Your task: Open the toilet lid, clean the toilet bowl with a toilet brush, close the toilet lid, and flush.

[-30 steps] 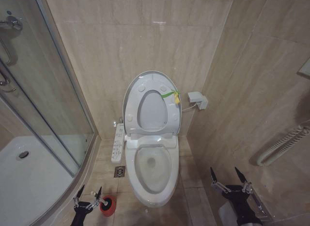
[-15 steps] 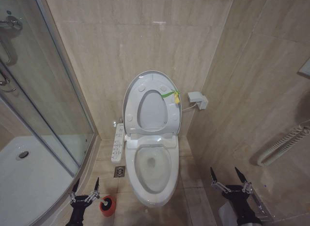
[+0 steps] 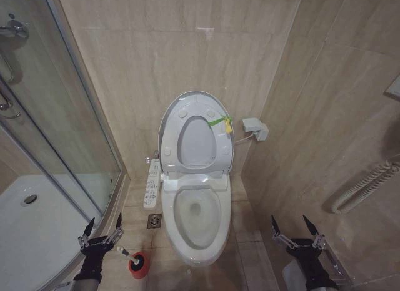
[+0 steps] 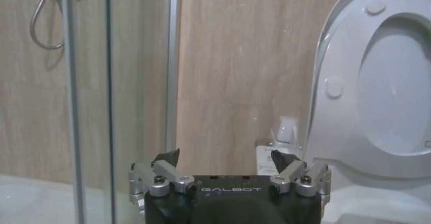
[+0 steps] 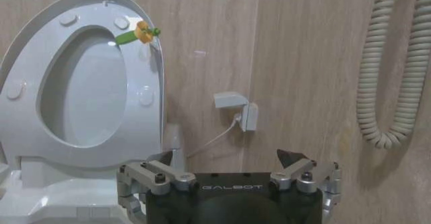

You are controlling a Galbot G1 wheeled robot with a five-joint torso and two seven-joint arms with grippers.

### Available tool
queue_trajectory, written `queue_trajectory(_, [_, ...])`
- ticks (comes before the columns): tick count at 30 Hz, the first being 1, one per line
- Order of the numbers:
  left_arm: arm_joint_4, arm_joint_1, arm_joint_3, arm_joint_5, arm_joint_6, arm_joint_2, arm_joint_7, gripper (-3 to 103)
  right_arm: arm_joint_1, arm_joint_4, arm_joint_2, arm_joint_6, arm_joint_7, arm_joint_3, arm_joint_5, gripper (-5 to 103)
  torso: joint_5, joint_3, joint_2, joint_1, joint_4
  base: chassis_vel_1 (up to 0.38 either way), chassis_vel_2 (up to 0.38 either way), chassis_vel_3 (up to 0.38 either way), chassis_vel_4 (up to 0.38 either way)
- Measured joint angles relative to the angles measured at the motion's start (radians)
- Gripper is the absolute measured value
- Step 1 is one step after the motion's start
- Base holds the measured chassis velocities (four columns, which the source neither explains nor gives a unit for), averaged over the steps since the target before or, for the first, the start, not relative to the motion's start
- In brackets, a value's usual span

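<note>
Toilet lid (image 3: pixel 197 138) upright; toilet brush (image 3: pixel 132 260) in holder

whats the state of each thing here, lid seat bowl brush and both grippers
toilet lid: raised, against the wall
seat: raised with the lid
toilet bowl: uncovered
toilet brush: in its red holder on the floor
left gripper: jaws open, empty, above-left of the brush
right gripper: jaws open, empty, right of the bowl

The lid (image 3: pixel 195 136) and bowl (image 3: pixel 197 216) are showing smooth, glossy white, plastic above ceramic. The wall tiles (image 3: pixel 156 60) are gleaming polished beige stone, and the shower door (image 3: pixel 44 147) is looking like clear glass in metal framing.
</note>
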Motion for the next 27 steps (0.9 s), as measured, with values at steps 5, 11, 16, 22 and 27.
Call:
queue_trajectory(5, [-0.078, 0.029, 0.007, 0.027, 0.061, 0.012, -0.04, 89, 0.0, 0.0, 0.0, 0.0, 0.0, 0.0, 0.0, 100, 0.0001, 0.0, 0.0, 0.0, 0.0001, 0.0, 0.0, 0.0, 0.0])
queue_trajectory(11, [-0.178, 0.067, 0.0, 0.046, 0.102, 0.01, -0.062, 94, 0.0, 0.0, 0.0, 0.0, 0.0, 0.0, 0.0, 100, 0.0, -0.001, -0.001, 0.0, 0.0001, 0.0, 0.0, 0.0, 0.0])
queue_trajectory(16, [-0.214, 0.077, 0.004, 0.061, 0.124, 0.005, -0.065, 94, 0.0, 0.0, 0.0, 0.0, 0.0, 0.0, 0.0, 100, 0.0002, -0.001, -0.001, 0.0, 0.0, 0.0, 0.0, 0.0, 0.0])
queue_trajectory(22, [-0.197, 0.081, -0.005, 0.076, 0.117, 0.004, -0.058, 100, 0.0, 0.0, 0.0, 0.0, 0.0, 0.0, 0.0, 100, -0.0001, -0.001, -0.001, -0.001, 0.0, 0.0, 0.0, 0.0, 0.0])
queue_trajectory(27, [-0.2, 0.084, 0.001, 0.083, 0.105, -0.007, -0.057, 97, 0.0, 0.0, 0.0, 0.0, 0.0, 0.0, 0.0, 100, -0.0001, -0.001, -0.001, -0.001, 0.0, 0.0, 0.0, 0.0, 0.0])
